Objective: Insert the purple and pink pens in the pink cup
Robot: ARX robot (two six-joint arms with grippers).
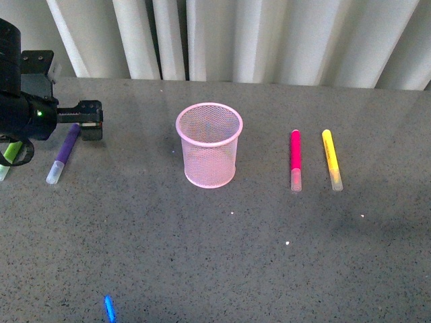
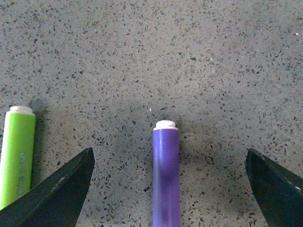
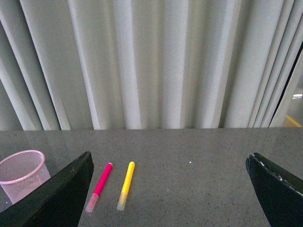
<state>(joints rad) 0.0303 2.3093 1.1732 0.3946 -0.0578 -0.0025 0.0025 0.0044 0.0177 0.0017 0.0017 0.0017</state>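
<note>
The pink cup (image 1: 209,145) stands upright at the table's middle. The purple pen (image 1: 64,153) lies on the table to its left, clear cap toward me. My left gripper (image 1: 93,121) hovers over the pen's far end, open. In the left wrist view the purple pen (image 2: 166,179) lies between the spread fingers (image 2: 57,194) of the left gripper (image 2: 169,156), untouched. The pink pen (image 1: 295,160) lies right of the cup. My right gripper (image 3: 169,158) is open and empty, raised off the table; its view shows the pink pen (image 3: 100,184) and the cup (image 3: 21,172). It is out of the front view.
A yellow marker (image 1: 331,159) lies just right of the pink pen, also in the right wrist view (image 3: 125,183). A lime-green marker (image 2: 18,158) lies beside the purple pen, partly hidden by my left arm in the front view (image 1: 7,163). White curtains (image 1: 269,37) hang behind the table.
</note>
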